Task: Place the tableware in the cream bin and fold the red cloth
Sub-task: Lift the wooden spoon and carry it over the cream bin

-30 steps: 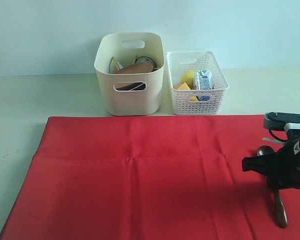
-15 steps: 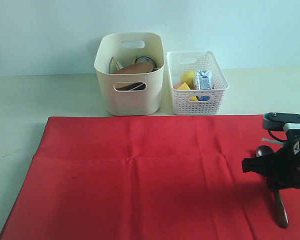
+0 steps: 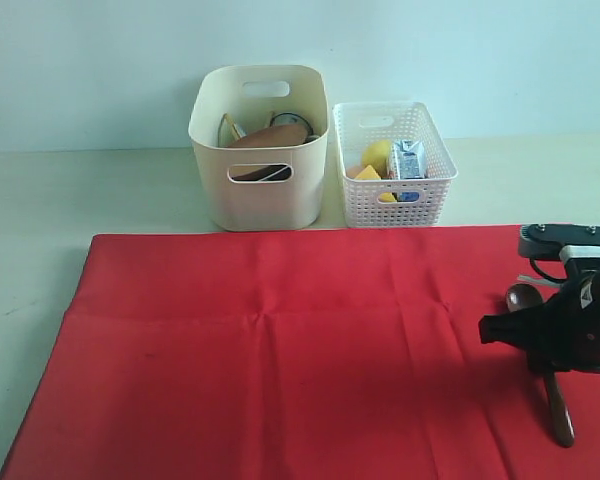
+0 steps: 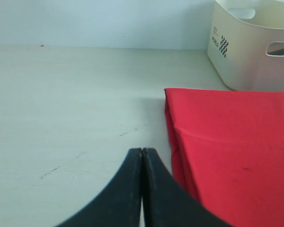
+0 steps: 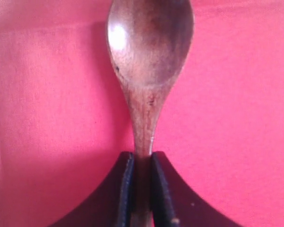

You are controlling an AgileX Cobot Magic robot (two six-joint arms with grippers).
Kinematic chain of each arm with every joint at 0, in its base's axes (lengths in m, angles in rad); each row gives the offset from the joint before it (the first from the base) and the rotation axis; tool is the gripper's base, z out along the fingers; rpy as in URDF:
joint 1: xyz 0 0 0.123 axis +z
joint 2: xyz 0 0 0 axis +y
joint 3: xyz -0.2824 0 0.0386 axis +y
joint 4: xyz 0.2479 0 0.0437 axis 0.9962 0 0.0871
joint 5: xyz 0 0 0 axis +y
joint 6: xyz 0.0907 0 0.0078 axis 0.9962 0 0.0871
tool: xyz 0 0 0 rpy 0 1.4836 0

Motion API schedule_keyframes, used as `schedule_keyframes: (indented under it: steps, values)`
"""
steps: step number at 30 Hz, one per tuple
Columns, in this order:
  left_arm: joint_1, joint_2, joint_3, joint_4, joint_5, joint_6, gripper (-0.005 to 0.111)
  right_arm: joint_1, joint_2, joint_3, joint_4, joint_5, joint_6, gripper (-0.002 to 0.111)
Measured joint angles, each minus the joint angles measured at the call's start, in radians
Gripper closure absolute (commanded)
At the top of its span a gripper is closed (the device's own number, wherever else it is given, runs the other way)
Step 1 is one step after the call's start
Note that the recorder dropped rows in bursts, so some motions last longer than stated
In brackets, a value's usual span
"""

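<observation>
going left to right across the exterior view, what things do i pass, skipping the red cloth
cream bin → white perforated basket → wooden spoon

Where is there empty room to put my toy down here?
The red cloth is bare from its left edge across to the right gripper, which pinches the wooden spoon. The table left of the cream bin is bare too. Crowded: inside the cream bin and the white basket.
</observation>
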Motion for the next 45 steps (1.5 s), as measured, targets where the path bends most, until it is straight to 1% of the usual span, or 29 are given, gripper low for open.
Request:
schedule_keyframes:
  steps: [6, 8, 12, 14, 16, 18, 19, 21, 24, 28, 29, 32, 34, 36, 38, 42, 45]
  values:
    - [0.000, 0.000, 0.000, 0.000, 0.000, 0.000, 0.107, 0.000, -0.019, 0.000, -0.027, 0.000, -0.014, 0.108]
    - [0.000, 0.000, 0.000, 0.000, 0.000, 0.000, 0.107, 0.000, -0.061, 0.004, -0.031, 0.005, -0.018, 0.108]
    - [0.000, 0.000, 0.000, 0.000, 0.000, 0.000, 0.107, 0.000, -0.177, 0.005, -0.003, -0.070, -0.024, 0.108]
    - [0.000, 0.000, 0.000, 0.000, 0.000, 0.000, 0.107, 0.013, -0.216, 0.005, 0.004, -0.140, -0.024, 0.108]
    - [0.000, 0.000, 0.000, 0.000, 0.000, 0.000, 0.107, 0.077, -0.235, 0.005, 0.002, -0.263, -0.028, 0.108]
    - [0.000, 0.000, 0.000, 0.000, 0.000, 0.000, 0.107, 0.150, -0.234, 0.005, -0.041, -0.406, -0.039, 0.108]
    - [0.000, 0.000, 0.000, 0.000, 0.000, 0.000, 0.107, 0.192, -0.234, 0.005, -0.065, -0.509, -0.041, 0.108]
    - [0.000, 0.000, 0.000, 0.000, 0.000, 0.000, 0.107, 0.242, -0.235, -0.006, -0.120, -0.639, -0.043, 0.108]
    - [0.000, 0.000, 0.000, 0.000, 0.000, 0.000, 0.107, 0.269, -0.235, -0.062, -0.206, -0.755, -0.045, 0.108]
    - [0.000, 0.000, 0.000, 0.000, 0.000, 0.000, 0.107, 0.272, -0.228, -0.137, -0.221, -0.815, -0.045, 0.108]
    - [0.000, 0.000, 0.000, 0.000, 0.000, 0.000, 0.107, 0.272, -0.208, -0.181, -0.224, -0.827, -0.045, 0.108]
    - [0.000, 0.000, 0.000, 0.000, 0.000, 0.000, 0.107, 0.272, -0.133, -0.297, -0.246, -0.834, -0.032, 0.108]
    - [0.000, 0.000, 0.000, 0.000, 0.000, 0.000, 0.107, 0.272, -0.052, -0.393, -0.298, -0.831, -0.027, 0.108]
    - [0.000, 0.000, 0.000, 0.000, 0.000, 0.000, 0.107, 0.272, 0.069, -0.554, -0.351, -0.734, 0.020, 0.108]
    - [0.000, 0.000, 0.000, 0.000, 0.000, 0.000, 0.107, 0.272, 0.157, -0.679, -0.365, -0.651, 0.044, 0.108]
    - [0.000, 0.000, 0.000, 0.000, 0.000, 0.000, 0.107, 0.272, 0.312, -0.875, -0.434, -0.557, 0.072, 0.108]
    - [0.000, 0.000, 0.000, 0.000, 0.000, 0.000, 0.107, 0.272, 0.394, -0.961, -0.459, -0.494, 0.085, 0.108]
